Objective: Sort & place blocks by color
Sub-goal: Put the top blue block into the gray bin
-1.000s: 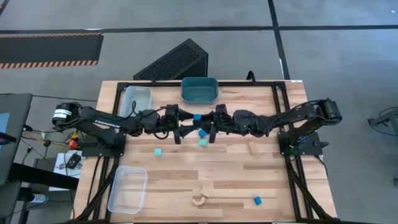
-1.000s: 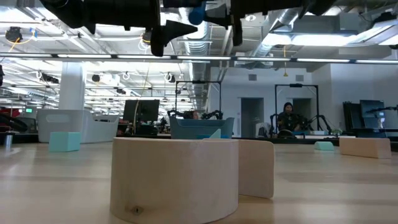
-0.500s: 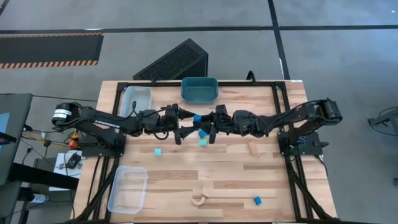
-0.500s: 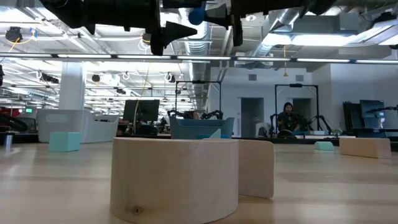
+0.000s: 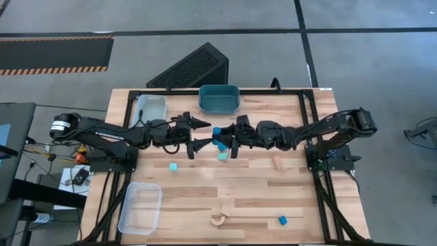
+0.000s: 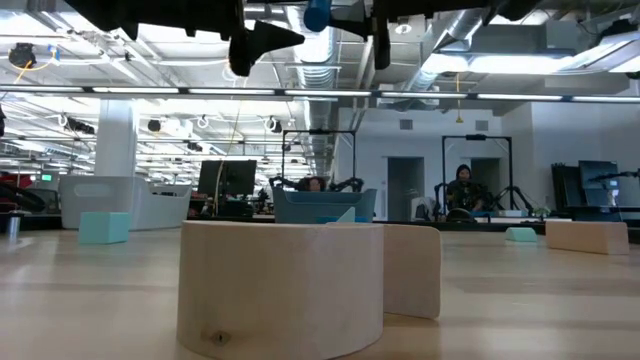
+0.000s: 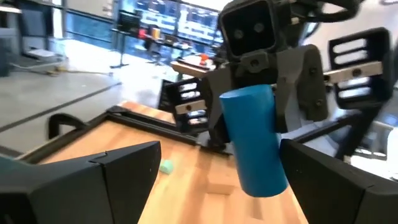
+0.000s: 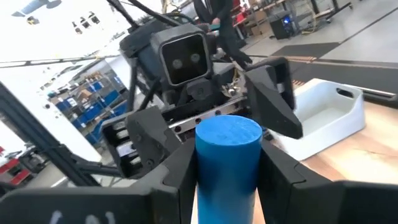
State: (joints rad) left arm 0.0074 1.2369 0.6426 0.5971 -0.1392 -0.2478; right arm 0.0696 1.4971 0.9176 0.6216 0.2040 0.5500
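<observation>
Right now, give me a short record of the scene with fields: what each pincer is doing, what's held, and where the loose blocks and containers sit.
right pincer: shut on the blue cylinder block, above mid-table
left pincer: open, facing the cylinder, not gripping
teal plastic tub: far edge, centre
clear plastic trays: far-left, near-left
loose cyan blocks
blue cube: near edge, right
wooden arch block: near edge, centre

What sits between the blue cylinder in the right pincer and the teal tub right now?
Nothing visible blocks it. The right pincer holds the blue cylinder raised above the table, just in front of the teal tub. The open left pincer faces it from the side, not across that path.
</observation>
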